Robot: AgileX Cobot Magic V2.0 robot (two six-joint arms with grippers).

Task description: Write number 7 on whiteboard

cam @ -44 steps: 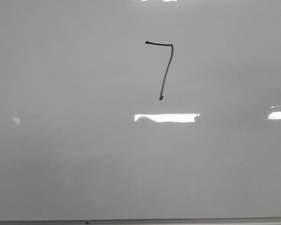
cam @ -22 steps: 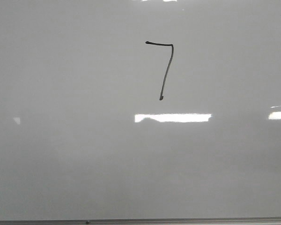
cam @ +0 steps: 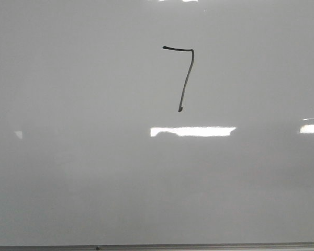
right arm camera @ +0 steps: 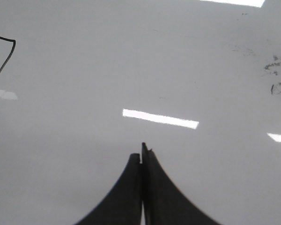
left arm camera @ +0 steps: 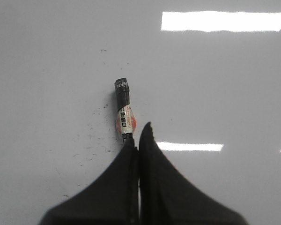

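The number 7 (cam: 184,78) is a thin black stroke on the upper middle of the whiteboard (cam: 73,157). Part of it also shows at the edge of the right wrist view (right arm camera: 4,58). Neither gripper shows in the front view. My left gripper (left arm camera: 138,133) has its jaws pressed together. A short black marker (left arm camera: 123,105) with an orange-and-white label lies on the board just beyond the fingertips, and its near end is hidden behind one finger. My right gripper (right arm camera: 141,152) is shut and empty over bare board.
A thin metal edge strip (cam: 199,246) runs along the board's bottom. Bright light reflections (cam: 193,131) lie below the 7. Dark ink smudges (right arm camera: 276,77) and small specks (left arm camera: 91,150) mark the board.
The bright reflection below the 7 has grown longer at its right end. The 7 is unchanged.
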